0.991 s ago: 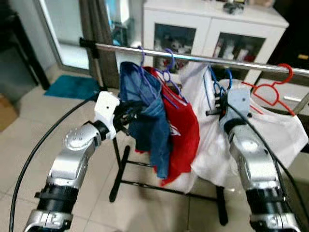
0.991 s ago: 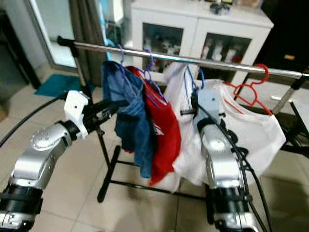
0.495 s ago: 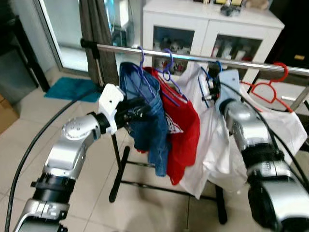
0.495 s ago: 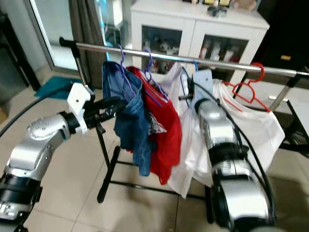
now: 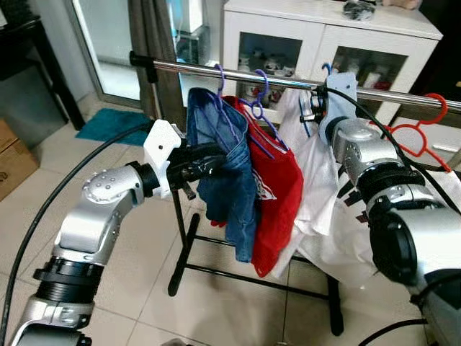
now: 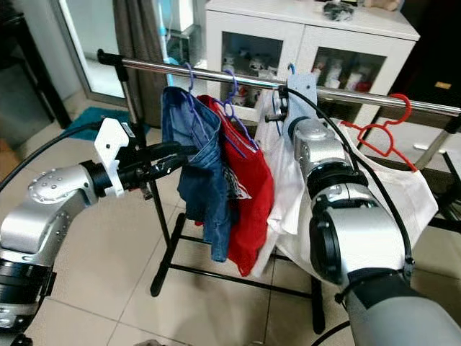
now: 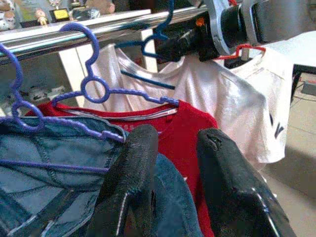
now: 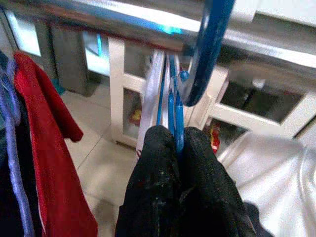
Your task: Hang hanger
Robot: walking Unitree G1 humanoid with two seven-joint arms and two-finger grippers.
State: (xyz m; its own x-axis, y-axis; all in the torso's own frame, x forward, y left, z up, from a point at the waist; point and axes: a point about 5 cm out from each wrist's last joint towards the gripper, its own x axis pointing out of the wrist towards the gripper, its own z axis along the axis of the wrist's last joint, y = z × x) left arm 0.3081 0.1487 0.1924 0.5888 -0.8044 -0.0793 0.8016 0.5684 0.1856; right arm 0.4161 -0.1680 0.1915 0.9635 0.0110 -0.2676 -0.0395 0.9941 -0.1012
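Note:
My right gripper (image 5: 312, 112) is raised to the steel rail (image 5: 187, 69) and shut on a blue hanger (image 8: 173, 111) that carries a white shirt (image 5: 317, 194). The hanger's hook (image 8: 210, 49) curves over the rail; whether it rests there I cannot tell. My left gripper (image 5: 220, 154) is open, stretched out level against a denim garment (image 5: 223, 166) on a purple hanger (image 7: 94, 89). Beside it hangs a red shirt (image 5: 277, 187) on another purple hanger. A red hanger (image 5: 418, 133) hangs at the rail's right end, carrying another white shirt.
The rack stands on a black foot frame (image 5: 216, 272) on the tiled floor. A white glass-door cabinet (image 5: 324, 32) is close behind the rail. A grey curtain (image 5: 155, 40), a teal mat (image 5: 108, 124) and a cardboard box (image 5: 11, 155) lie to the left.
My right gripper has carried the blue hanger and white shirt across to the rail, so the hook now reaches over it. The left gripper stays by the denim. The camera has shifted.

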